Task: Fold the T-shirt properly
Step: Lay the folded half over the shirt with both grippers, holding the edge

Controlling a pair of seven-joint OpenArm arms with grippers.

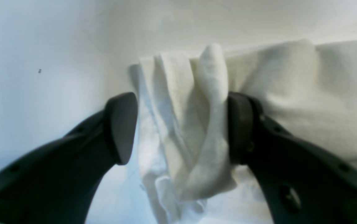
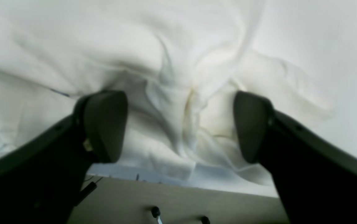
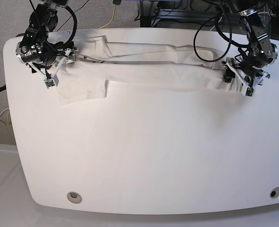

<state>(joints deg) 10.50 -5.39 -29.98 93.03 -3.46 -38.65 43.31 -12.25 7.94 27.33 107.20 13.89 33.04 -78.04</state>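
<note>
The T-shirt point(image 3: 158, 66) lies white side up as a long narrow band across the far part of the table, one sleeve point(image 3: 80, 89) sticking out toward the front at its left end. My left gripper point(image 3: 237, 80) is at the band's right end. In the left wrist view its jaws point(image 1: 178, 124) stand apart around an upright bunch of white cloth point(image 1: 184, 130), which touches the right pad point(image 1: 239, 127) only. My right gripper point(image 3: 58, 68) is at the left end. Its jaws point(image 2: 178, 124) are wide open over a crumpled ridge of cloth point(image 2: 184, 124).
The white table point(image 3: 144, 156) has two round holes near its front edge point(image 3: 73, 196) point(image 3: 273, 193). Cables point(image 3: 210, 42) hang behind both arms. In the right wrist view the table's edge point(image 2: 172, 182) runs just under the gripper.
</note>
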